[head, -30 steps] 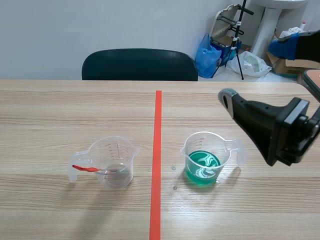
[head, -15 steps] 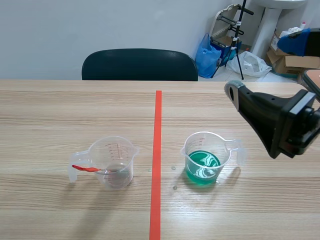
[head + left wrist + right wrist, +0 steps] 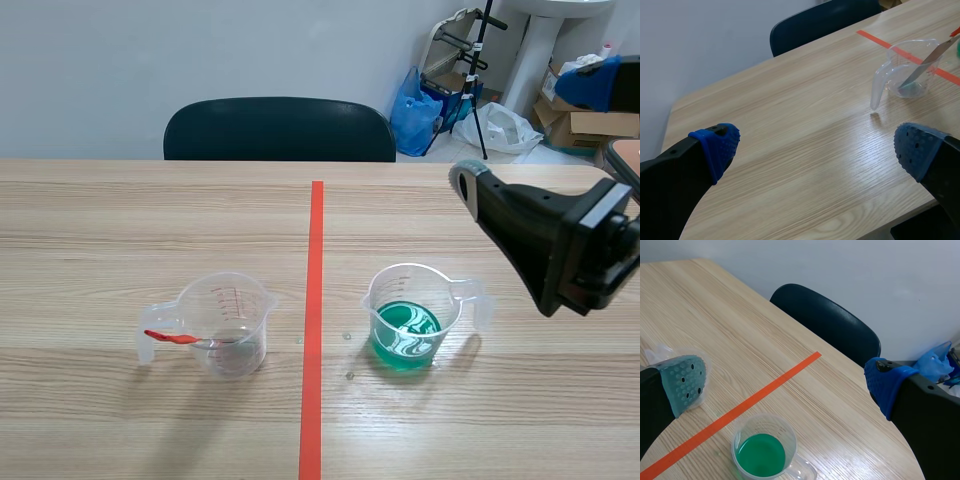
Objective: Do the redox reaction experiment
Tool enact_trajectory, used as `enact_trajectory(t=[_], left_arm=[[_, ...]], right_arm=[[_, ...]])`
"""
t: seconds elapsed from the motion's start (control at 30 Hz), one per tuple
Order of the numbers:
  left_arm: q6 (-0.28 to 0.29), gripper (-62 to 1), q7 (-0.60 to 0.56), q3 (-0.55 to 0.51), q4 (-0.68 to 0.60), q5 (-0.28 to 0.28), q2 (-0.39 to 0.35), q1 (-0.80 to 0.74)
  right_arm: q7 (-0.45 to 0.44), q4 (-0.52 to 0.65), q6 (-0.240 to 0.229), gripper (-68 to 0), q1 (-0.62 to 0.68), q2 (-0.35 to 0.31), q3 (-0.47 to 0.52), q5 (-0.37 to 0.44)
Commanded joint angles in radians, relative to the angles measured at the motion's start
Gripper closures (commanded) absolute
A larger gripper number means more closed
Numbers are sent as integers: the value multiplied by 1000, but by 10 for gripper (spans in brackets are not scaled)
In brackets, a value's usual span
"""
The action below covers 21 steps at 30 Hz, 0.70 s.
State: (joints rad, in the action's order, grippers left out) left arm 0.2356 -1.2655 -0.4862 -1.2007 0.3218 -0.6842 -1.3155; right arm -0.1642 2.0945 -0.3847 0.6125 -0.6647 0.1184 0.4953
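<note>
Wood table (image 3: 120, 220) | clear beaker (image 3: 415, 290) holding green liquid (image 3: 405, 335) | left end effector (image 3: 817, 147), right end effector (image 3: 785, 381) spread

right gripper (image 3: 785, 382) over table (image 3: 715, 315), fingers (image 3: 685, 377) wide apart, gripping nothing. Clear beaker (image 3: 765, 450) of green liquid upright below the gap, just beside orange tape line (image 3: 740, 410). Second clear beaker (image 3: 660, 352) partly hidden behind grey-green pad. Dark chair (image 3: 825, 322) past table.

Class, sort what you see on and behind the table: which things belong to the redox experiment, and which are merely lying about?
Belongs to the experiment:
clear jug of green liquid
second clear jug
red-handled flat metal strip, resting in the second jug

Just lying about, behind the table:
dark chair
blue bag
white bag
cardboard box
</note>
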Motion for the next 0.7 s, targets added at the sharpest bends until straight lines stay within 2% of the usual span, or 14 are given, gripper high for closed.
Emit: enact_trajectory(t=[0.0, 0.33, 0.67], left_arm=[[-1, -623, -17, -8, -12, 6, 37, -1], [-2, -623, -56, -8, -13, 6, 125, -1], [-2, -623, -55, -8, -25, 6, 138, -1]], right_arm=[[-18, 4, 3, -679, -11, -5, 7, 14], [-18, 4, 3, -679, -11, -6, 7, 13], [-14, 4, 3, -679, -11, -6, 7, 5]])
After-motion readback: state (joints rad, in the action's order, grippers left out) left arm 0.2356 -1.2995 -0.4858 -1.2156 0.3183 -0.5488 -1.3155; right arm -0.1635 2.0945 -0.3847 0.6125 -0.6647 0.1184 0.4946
